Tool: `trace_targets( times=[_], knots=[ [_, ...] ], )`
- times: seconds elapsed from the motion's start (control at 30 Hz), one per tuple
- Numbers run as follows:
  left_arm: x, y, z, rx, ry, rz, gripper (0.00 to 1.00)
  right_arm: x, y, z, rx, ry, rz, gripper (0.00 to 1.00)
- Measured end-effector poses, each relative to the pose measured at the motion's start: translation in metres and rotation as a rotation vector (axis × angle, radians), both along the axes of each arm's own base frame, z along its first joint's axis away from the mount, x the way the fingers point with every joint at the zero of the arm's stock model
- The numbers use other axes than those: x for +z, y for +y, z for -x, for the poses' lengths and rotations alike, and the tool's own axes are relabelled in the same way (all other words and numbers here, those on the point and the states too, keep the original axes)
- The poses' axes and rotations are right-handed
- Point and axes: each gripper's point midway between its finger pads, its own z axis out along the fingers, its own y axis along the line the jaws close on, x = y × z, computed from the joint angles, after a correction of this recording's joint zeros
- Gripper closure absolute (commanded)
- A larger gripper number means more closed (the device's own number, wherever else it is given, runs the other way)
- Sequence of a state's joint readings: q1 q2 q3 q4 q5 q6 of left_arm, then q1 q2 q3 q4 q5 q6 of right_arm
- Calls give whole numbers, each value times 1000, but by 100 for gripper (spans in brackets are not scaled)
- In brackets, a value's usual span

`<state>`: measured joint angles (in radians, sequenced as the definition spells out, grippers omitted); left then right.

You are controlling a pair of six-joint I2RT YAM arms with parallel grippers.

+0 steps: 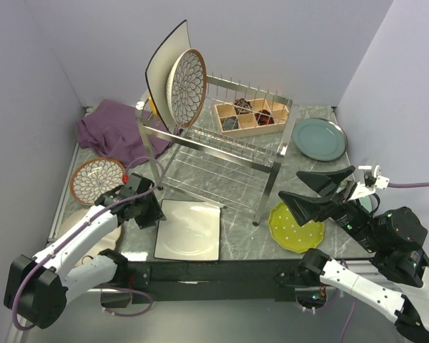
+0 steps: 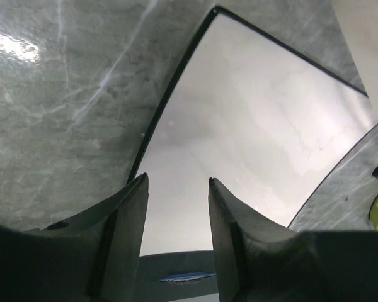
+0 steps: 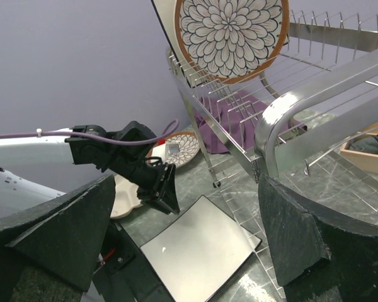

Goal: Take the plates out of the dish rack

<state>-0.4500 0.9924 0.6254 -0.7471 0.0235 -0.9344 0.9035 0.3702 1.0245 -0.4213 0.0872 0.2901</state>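
Observation:
The dish rack [image 1: 222,153] stands mid-table. At its back left corner a large cream square plate [image 1: 163,63] stands upright, with a brown-rimmed patterned plate [image 1: 188,87] [image 3: 232,34] in front of it. A second cream square plate [image 1: 190,229] [image 2: 258,132] [image 3: 198,251] lies flat on the table near the front. My left gripper [image 1: 153,214] [image 2: 176,179] hovers over that plate's left edge, open, with nothing between its fingers. My right gripper [image 1: 289,186] [image 3: 188,182] hangs wide open and empty above a yellow-green plate [image 1: 295,226].
A wooden compartment box [image 1: 250,116] sits on the table behind the rack. A teal-grey plate [image 1: 319,138] lies at the back right, another patterned plate [image 1: 97,179] at the left and a purple cloth [image 1: 114,128] behind it. Walls close in on three sides.

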Motion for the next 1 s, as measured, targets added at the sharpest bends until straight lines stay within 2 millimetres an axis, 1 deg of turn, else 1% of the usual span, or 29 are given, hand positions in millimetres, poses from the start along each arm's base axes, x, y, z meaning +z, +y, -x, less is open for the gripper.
trace_targets(
  times=[0.1, 0.2, 0.27, 0.33, 0.37, 0.43, 0.47, 0.53, 0.57, 0.6, 0.63, 0.67, 0.7, 0.77, 0.8, 0.83, 0.93, 1.0],
  knots=[
    [2, 4, -4, 26, -13, -15, 51, 0, 0, 0, 0, 0, 0, 0],
    [12, 9, -9, 52, -50, -33, 50, 0, -1, -1, -8, 5, -1, 0],
    [27, 12, -16, 66, -106, -32, 48, -3, -1, -5, -24, 26, -5, 1],
    [52, 12, -25, 73, -195, -14, 46, -10, 3, -9, -31, 62, -9, 1],
    [69, 11, -31, 72, -253, 3, 44, -17, 7, -12, -30, 91, -9, 0],
    [105, 8, -40, 60, -372, 47, 41, -40, 19, -19, -24, 165, 4, 0],
    [121, 7, -43, 55, -429, 67, 35, -56, 27, -22, -18, 210, 14, 0],
    [152, 6, -48, 42, -544, 104, 28, -93, 42, -29, -8, 305, 40, 0],
    [164, 6, -49, 36, -597, 117, 21, -120, 51, -32, -4, 362, 42, 0],
    [174, 7, -49, 34, -641, 128, 18, -148, 56, -31, -3, 425, 57, 0],
    [183, 8, -49, 30, -681, 131, 14, -170, 59, -30, -4, 470, 72, 0],
    [191, 10, -48, 28, -720, 135, 3, -194, 62, -28, -7, 521, 81, 0],
    [199, 12, -47, 26, -757, 137, 1, -217, 64, -23, -7, 568, 100, 0],
    [212, 16, -45, 23, -824, 139, 0, -249, 70, -13, 0, 635, 134, 0],
    [217, 17, -45, 24, -845, 140, 1, -260, 74, -7, 7, 661, 150, 0],
    [221, 19, -44, 24, -868, 139, 1, -266, 78, 0, 20, 678, 159, 0],
    [230, 22, -43, 21, -916, 131, 1, -274, 102, 24, 65, 705, 179, 0],
    [236, 24, -42, 17, -947, 130, 1, -287, 116, 40, 74, 734, 230, 0]
  ],
)
